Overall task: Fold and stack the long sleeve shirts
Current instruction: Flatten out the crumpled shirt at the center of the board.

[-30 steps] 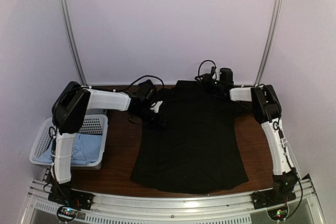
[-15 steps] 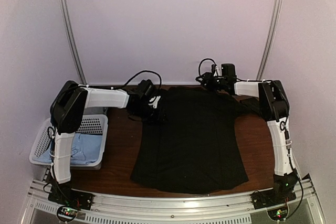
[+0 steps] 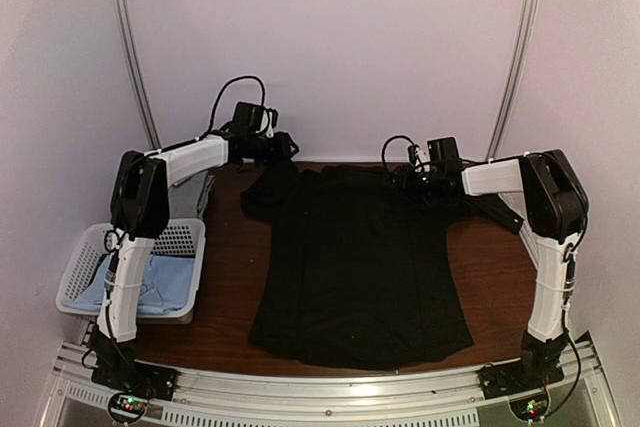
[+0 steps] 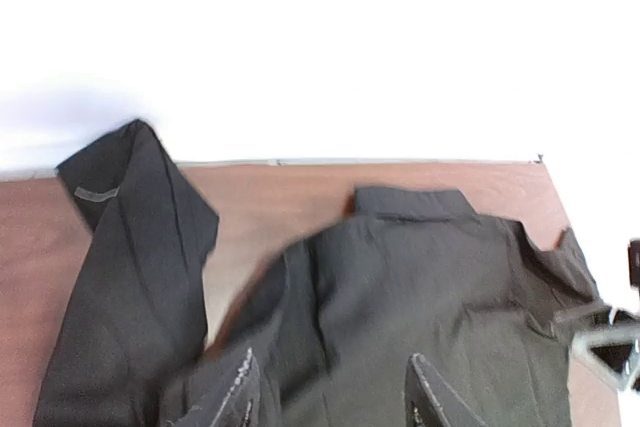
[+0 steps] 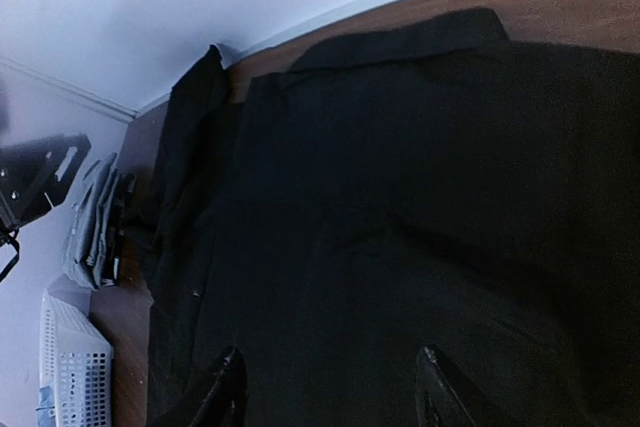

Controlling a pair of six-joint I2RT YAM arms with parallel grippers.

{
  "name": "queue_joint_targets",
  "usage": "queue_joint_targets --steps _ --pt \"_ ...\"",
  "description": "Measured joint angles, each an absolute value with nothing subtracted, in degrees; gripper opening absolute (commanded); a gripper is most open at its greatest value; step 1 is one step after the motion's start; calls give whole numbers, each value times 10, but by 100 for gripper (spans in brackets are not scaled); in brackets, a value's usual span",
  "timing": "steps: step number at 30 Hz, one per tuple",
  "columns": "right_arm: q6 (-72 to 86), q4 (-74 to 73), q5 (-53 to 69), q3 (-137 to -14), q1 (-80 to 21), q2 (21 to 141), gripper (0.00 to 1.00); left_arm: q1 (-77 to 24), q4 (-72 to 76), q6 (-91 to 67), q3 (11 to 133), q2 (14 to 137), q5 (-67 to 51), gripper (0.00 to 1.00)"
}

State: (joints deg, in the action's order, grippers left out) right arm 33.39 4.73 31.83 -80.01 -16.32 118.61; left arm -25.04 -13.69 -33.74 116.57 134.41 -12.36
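Lying flat across the middle of your brown table (image 3: 230, 277): one black long sleeve shirt (image 3: 360, 267), collar (image 4: 415, 202) toward the far wall, hem toward the arm bases. Its left sleeve (image 3: 258, 192) is bunched beside the far left corner of the body. Your left wrist camera shows it doubled into a strip, with the cuff end up by the table's far edge.

Left gripper (image 3: 272, 145): raised above the far left part of the table, over that sleeve and shoulder. Its fingers (image 4: 245, 392) stand part-way apart. In the gap you see only shirt cloth well below, and nothing is pinched between the tips.

Right gripper (image 3: 422, 179): low at the shirt's right shoulder, near the collar. Its fingers (image 5: 228, 387) are spread, with the black cloth lying flat beyond them and nothing between them.

Greyish shirt (image 3: 195, 197): looks folded. It sits on the table at the left, behind the basket and beside your left arm, apart from the black one.

White lattice basket (image 3: 180, 239): at the near left of the table, next to the left arm's base.

Light blue shirt (image 3: 150, 282): crumpled inside that basket.
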Motion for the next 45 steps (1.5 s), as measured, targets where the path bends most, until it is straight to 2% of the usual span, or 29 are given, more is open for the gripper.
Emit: queue_joint_targets --steps 4,8,16,21,31,45 --pt "324 26 303 -774 -163 1184 59 -248 -134 -337 1241 1433 -133 50" --pt "316 17 293 -761 -163 1175 60 -247 -138 -351 1260 1493 -145 49" --pt "311 10 274 -755 -163 1153 62 -223 -165 -390 1258 1506 -121 48" --pt "302 -17 249 -762 -160 1154 63 -204 -163 -408 1217 1482 -96 48" --pt "272 -75 192 -833 -131 1177 63 -176 -166 -419 1170 1450 -68 48" --pt "223 -197 115 -1065 -109 1363 63 -176 -180 -405 1170 1445 -65 48"
